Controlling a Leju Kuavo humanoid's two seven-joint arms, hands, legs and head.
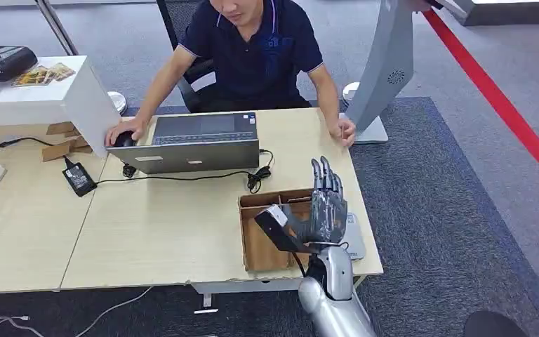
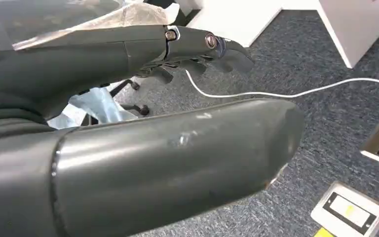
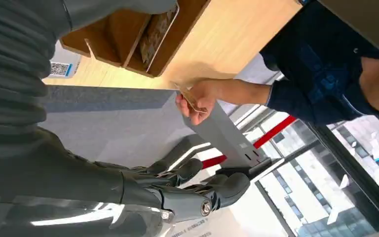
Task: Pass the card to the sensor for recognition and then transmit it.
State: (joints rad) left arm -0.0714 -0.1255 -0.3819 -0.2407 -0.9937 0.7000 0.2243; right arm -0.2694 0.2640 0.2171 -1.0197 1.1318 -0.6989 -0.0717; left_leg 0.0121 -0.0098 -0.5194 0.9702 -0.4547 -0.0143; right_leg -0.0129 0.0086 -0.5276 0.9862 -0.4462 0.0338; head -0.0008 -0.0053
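Right hand (image 1: 326, 203) raised over wooden tray (image 1: 253, 246), fingers (image 1: 328, 179) spread, empty; person's hand (image 3: 196, 101) pinches card (image 3: 186, 98)

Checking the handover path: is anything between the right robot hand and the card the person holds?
Nothing visible. The right robot hand is above the wooden box; only bare tabletop lies between it and the card in the person's hand at the table's far corner.

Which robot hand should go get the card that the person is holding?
The right one, probably. The right hand is up over the table by the wooden box, on the same side as the card in the person's fingers. The left hand hangs low over the carpet.
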